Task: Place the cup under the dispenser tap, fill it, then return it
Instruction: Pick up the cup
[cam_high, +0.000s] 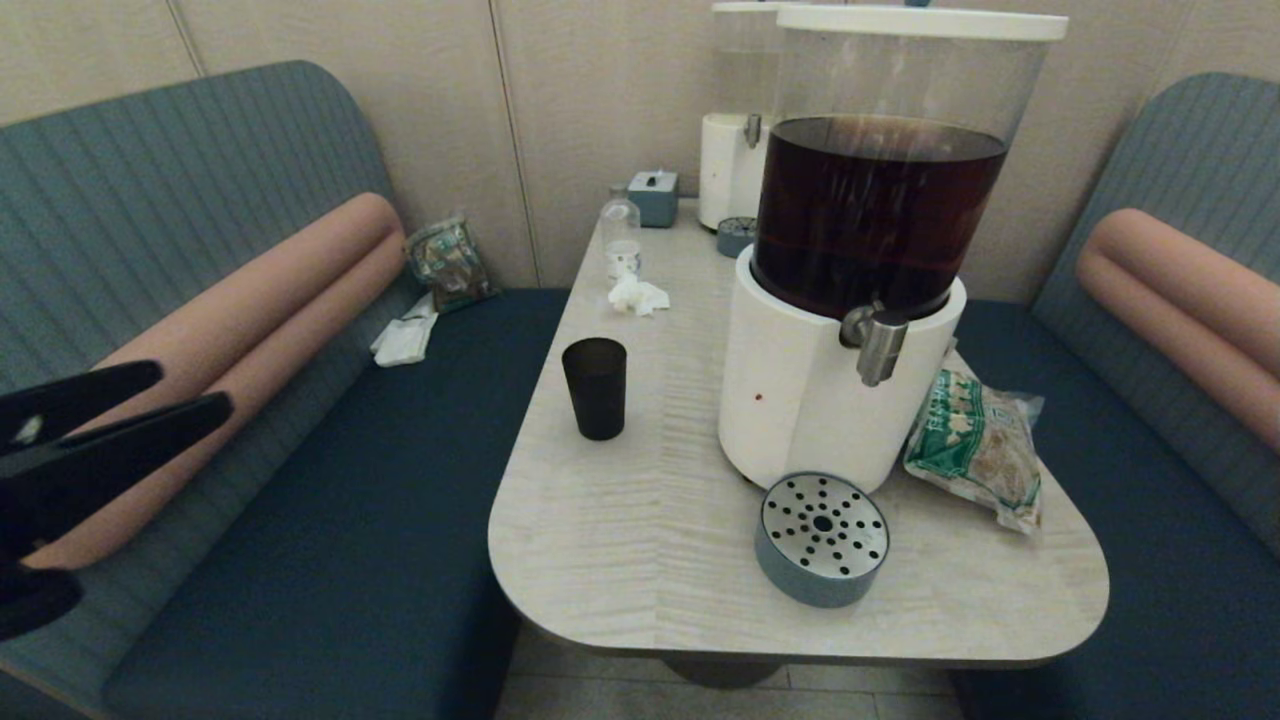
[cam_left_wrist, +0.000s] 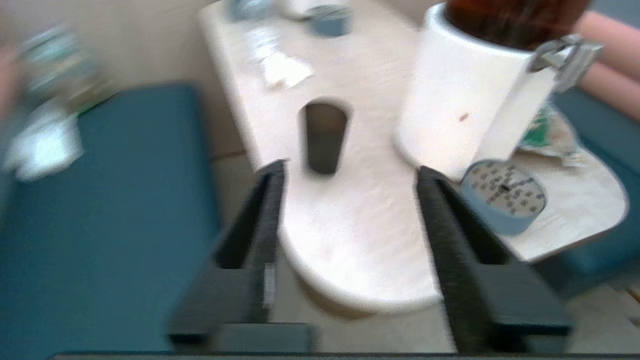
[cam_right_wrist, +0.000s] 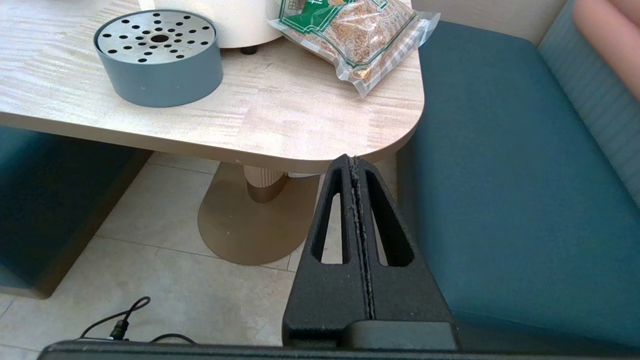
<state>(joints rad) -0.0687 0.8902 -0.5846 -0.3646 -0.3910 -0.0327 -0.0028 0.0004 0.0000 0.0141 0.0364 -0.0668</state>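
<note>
— Out over the left bench, why is your left gripper (cam_left_wrist: 345, 200) hanging spread like that?

— So the cup (cam_high: 594, 387) fits between my fingers. It stands upright on the table (cam_high: 640, 560), alone near the left edge, well apart from me. From my wrist it lines up in the gap.

— And the tap (cam_high: 877, 341)?

— It juts from the white base, right of the cup, with the drip tray (cam_high: 822, 538) on the table below and forward of it. I judge the cup belongs on that tray.

— Your right gripper (cam_right_wrist: 354, 162)?

— Parked low beside the table's near right corner, fingers pressed together, holding nothing. The snack bag (cam_high: 978, 446) by the dispenser is clear of my path.
</note>
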